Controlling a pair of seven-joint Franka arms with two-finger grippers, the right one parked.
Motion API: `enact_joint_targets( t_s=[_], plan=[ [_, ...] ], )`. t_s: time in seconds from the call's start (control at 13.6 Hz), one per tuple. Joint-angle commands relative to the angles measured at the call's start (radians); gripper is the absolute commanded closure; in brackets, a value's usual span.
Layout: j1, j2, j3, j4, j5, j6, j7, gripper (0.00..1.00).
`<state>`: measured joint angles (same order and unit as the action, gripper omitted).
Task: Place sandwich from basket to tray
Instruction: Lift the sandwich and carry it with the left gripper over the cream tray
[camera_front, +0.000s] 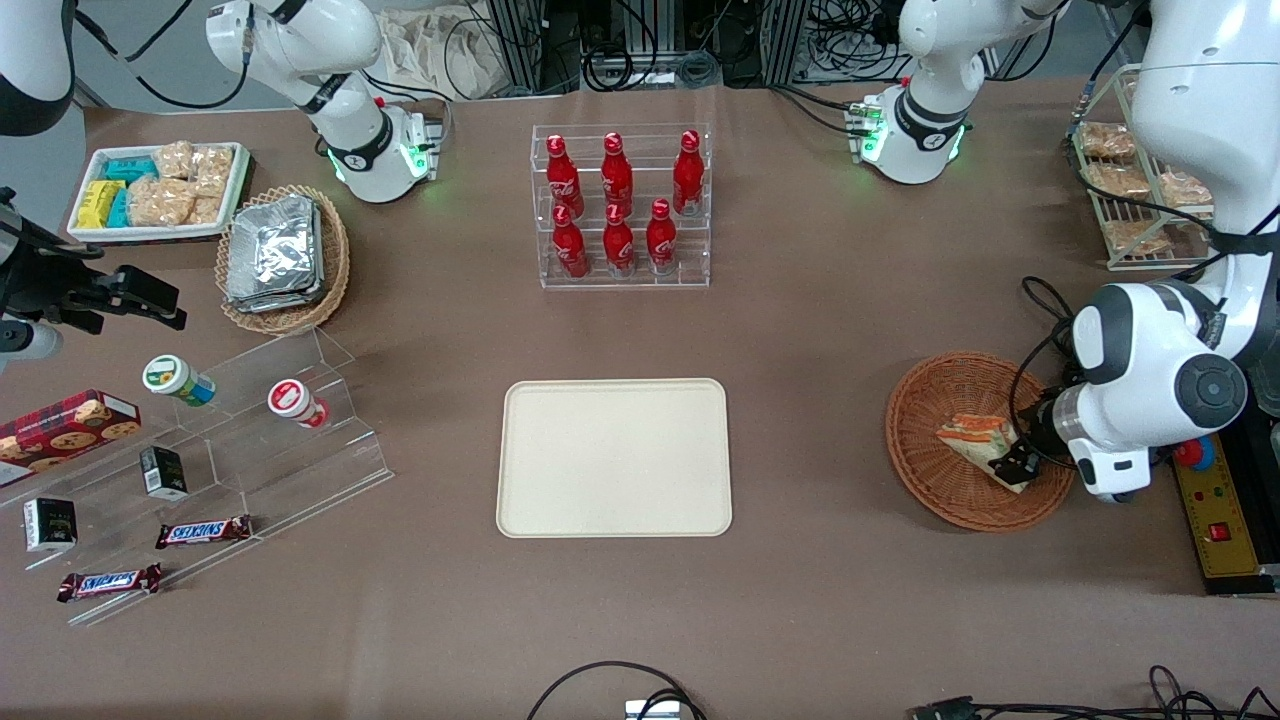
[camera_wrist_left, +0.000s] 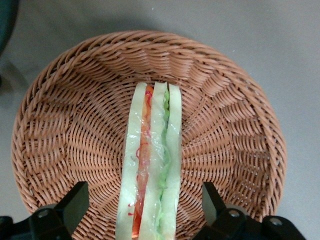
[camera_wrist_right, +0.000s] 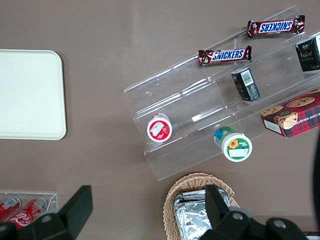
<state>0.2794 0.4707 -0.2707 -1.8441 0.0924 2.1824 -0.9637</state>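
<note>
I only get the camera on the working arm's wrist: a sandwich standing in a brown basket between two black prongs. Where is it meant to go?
Observer: To a cream tray, lying flat on the table toward the parked arm's end from the basket.
Visitor: Anything on that tray?
Observer: No, its surface is bare.
Visitor: Has the claw grabbed the sandwich?
Observer: The front view shows the claw above the basket and the sandwich, which sits on the wicker, not lifted. The fingers stand apart on both sides of it.
</note>
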Motion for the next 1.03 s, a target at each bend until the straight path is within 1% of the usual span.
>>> enact_joint_targets(
  t_s=[0.0, 0.07, 0.15, 0.22, 0.29, 0.52, 0.66, 0.74, 0.81, 0.96],
  plan=[
    [-0.003, 0.035, 0.001, 0.002, 0.007, 0.000, -0.033, 0.00],
    [-0.003, 0.039, 0.001, 0.003, 0.007, 0.002, -0.032, 0.02],
    [-0.002, 0.036, 0.002, 0.003, 0.009, 0.002, -0.026, 0.31],
    [-0.002, 0.029, 0.002, 0.003, 0.009, -0.003, -0.011, 0.78],
    [-0.002, 0.025, 0.002, 0.003, 0.013, -0.006, -0.009, 1.00],
    [-0.003, -0.001, -0.001, 0.040, 0.039, -0.071, 0.009, 1.00],
    [-0.003, -0.026, -0.004, 0.115, 0.036, -0.154, 0.066, 1.00],
    [-0.003, -0.027, -0.022, 0.165, 0.036, -0.212, 0.113, 1.00],
    [-0.003, -0.026, -0.044, 0.231, 0.036, -0.292, 0.202, 1.00],
    [-0.015, -0.011, -0.074, 0.394, 0.036, -0.451, 0.319, 1.00]
  ],
)
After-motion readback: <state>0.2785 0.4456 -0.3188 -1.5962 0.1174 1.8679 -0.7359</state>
